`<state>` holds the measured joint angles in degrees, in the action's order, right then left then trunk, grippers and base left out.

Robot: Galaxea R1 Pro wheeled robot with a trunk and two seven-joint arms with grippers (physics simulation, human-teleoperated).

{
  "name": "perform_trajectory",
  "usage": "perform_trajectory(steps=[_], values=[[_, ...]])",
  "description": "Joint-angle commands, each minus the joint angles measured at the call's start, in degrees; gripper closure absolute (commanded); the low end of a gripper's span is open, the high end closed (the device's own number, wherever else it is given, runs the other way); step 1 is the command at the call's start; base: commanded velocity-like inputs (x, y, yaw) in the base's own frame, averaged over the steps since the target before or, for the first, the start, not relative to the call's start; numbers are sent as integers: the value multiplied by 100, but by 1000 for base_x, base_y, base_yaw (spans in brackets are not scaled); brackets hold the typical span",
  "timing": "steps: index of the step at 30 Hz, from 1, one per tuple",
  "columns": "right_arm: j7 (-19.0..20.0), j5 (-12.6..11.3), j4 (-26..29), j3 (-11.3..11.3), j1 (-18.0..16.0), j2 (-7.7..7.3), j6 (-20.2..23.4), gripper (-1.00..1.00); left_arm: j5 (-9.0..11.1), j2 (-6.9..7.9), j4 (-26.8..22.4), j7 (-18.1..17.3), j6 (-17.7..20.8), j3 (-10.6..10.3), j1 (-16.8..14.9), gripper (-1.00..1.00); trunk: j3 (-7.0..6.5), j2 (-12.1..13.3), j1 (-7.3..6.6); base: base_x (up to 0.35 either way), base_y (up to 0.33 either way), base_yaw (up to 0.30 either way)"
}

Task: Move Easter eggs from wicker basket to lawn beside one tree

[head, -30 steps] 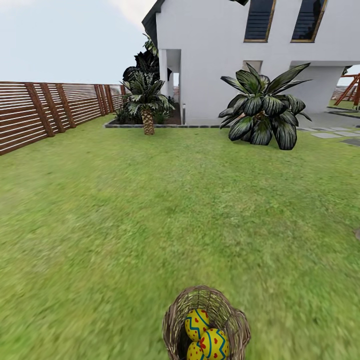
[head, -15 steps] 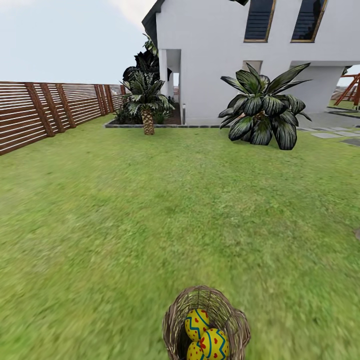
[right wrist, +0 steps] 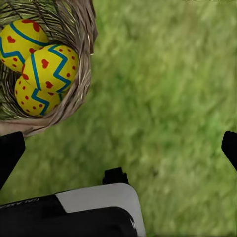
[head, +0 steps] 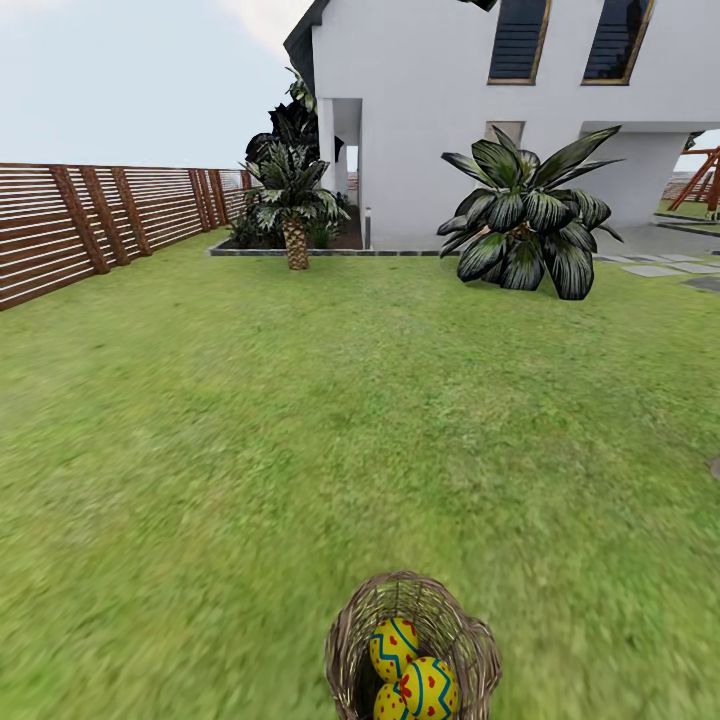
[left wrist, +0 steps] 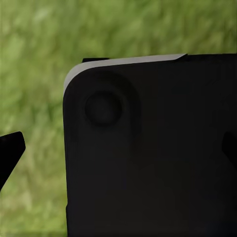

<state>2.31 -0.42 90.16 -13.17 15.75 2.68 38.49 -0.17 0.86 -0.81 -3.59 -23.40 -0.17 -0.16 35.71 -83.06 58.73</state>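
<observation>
The brown wicker basket (head: 346,640) stands on the lawn (head: 300,420) at the near edge of the head view, holding three yellow Easter eggs (head: 395,645) (head: 430,688) (head: 388,706) with blue zigzags and red marks. In the right wrist view the basket (right wrist: 85,74) and its eggs (right wrist: 19,37) (right wrist: 49,66) (right wrist: 32,96) lie ahead and off to one side of my right gripper (right wrist: 118,150), which is open and empty over grass. My left gripper (left wrist: 118,150) is open too, its fingertips (left wrist: 11,150) wide apart around a dark robot panel. The tree is in view.
A brown slatted fence (head: 90,215) runs along the left. The white house (head: 450,120) stands at the back, with a short palm (head: 293,200) and a broad-leaved bush (head: 525,225) before it. Grey stepping stones (head: 655,268) lie at the far right. Wide grass stretches between.
</observation>
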Motion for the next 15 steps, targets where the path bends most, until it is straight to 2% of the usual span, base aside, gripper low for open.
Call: perform_trajectory(steps=[1, 8, 15], values=[[24, -2, 22, -8, -8, 9, 43, -100, 0, 2, 2, -19, -16, 3, -2, -100, 4, -2, 0, 0, 0, 0], [30, -7, 64, -6, -152, 11, 247, -100, 0, 2, 3, -19, -16, 6, -2, -100, 4, -2, 0, 0, 0, 0], [174, -8, 75, -41, -644, -3, 829, -100, 0, 2, 4, -19, -16, 3, -1, -100, 4, -2, 0, 0, 0, 0]])
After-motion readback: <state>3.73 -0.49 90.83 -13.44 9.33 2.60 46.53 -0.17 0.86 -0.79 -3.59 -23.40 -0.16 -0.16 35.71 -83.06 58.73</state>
